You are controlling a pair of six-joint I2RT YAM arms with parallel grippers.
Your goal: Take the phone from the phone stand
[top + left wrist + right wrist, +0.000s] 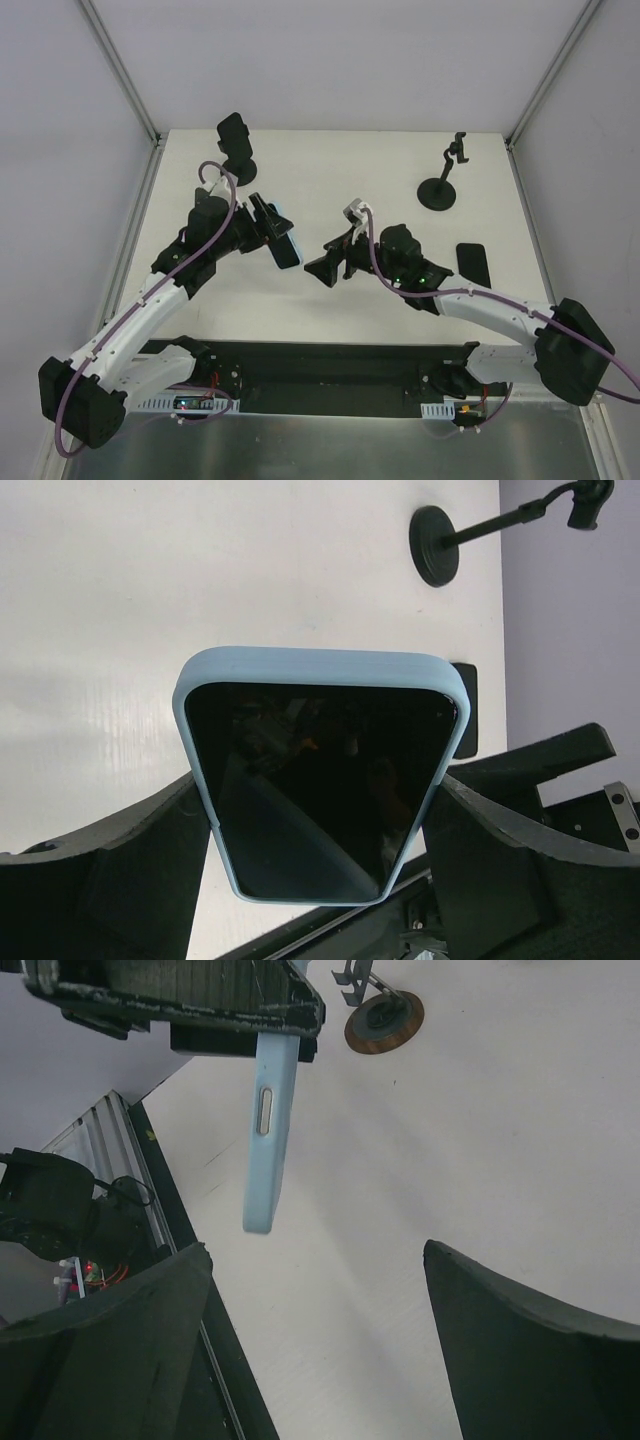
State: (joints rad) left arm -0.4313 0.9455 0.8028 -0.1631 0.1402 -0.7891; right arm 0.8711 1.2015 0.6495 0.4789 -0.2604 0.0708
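Bright, even overhead light, all three views well exposed. White surface near blown out, with pale sheen streaks on it in the left wrist view. Shadows soft and faint, only weak grey patches under the arms from above. Glossy phone screen carries murky reflections. Close to the lens, left pincer fingers and right pincer fingers are dark and slightly soft. Wide-angle stretch at wrist-view edges. Top view crisp

Centre obstructed: left gripper holds the phone aloft, right gripper near it. Rear left stand and rear right stand flank bare table between them. Dark slab lies flat, right side.
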